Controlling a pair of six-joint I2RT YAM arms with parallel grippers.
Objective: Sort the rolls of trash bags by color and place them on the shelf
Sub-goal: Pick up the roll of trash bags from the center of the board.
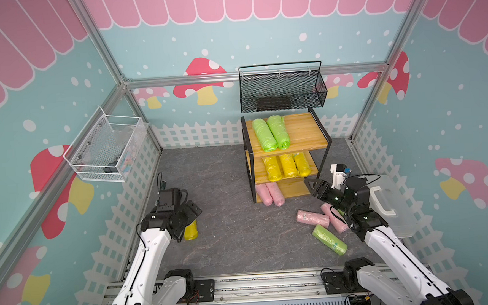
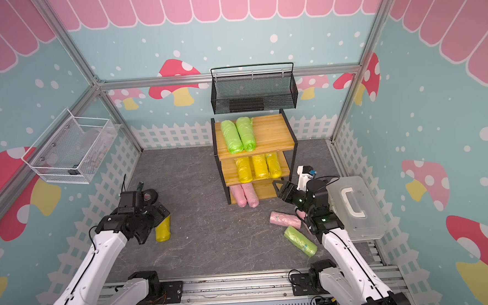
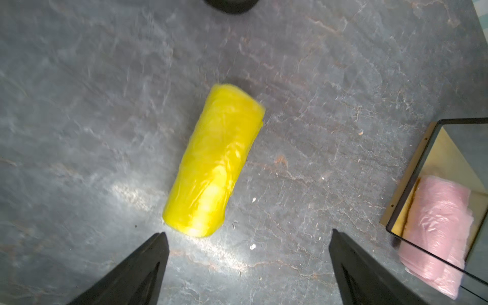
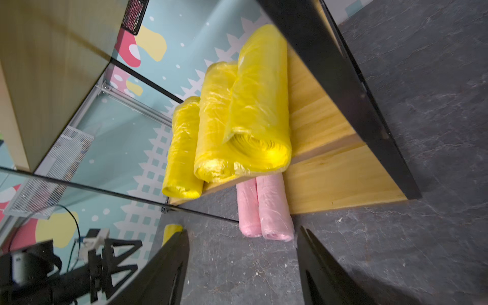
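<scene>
Left gripper: the left gripper [image 3: 248, 237] hangs spread wide and empty over the loose yellow roll [image 3: 215, 161], which sits centre frame in the left wrist view; in both top views it peeks out lower left under the arm [image 1: 190, 230].
Right gripper: the right gripper [image 4: 243, 232] shows parted fingers with nothing between them, pointing at the shelf [image 1: 301, 127] mid-right in a top view.
Step in hand: I judge it a pickup of that yellow roll, bound for the middle tier.
How to do it well: the roll lies slanted against the finger line, so turn the wrist to straddle it across its width, drop low, and close at its middle; the crinkly film looks slippery and soft, so squeeze firmly without crushing.
Shelf now: two green rolls [image 1: 270, 133] on the top board, three yellow rolls [image 1: 286, 165] on the middle, two pink rolls [image 1: 271, 194] at the bottom, poking out in front.
Left to sort: two pink [image 1: 312, 218] and two green [image 1: 329, 239] lie lower right by the right arm.
Surface: dark grey slate-look mat [image 1: 236, 239], flat, with a few crumbs.
Room: teal mushroom walls, a black mesh basket [image 1: 282, 93] above the shelf, a white wire basket [image 1: 105, 152] at left, a clear box [image 1: 394, 205] far right.
</scene>
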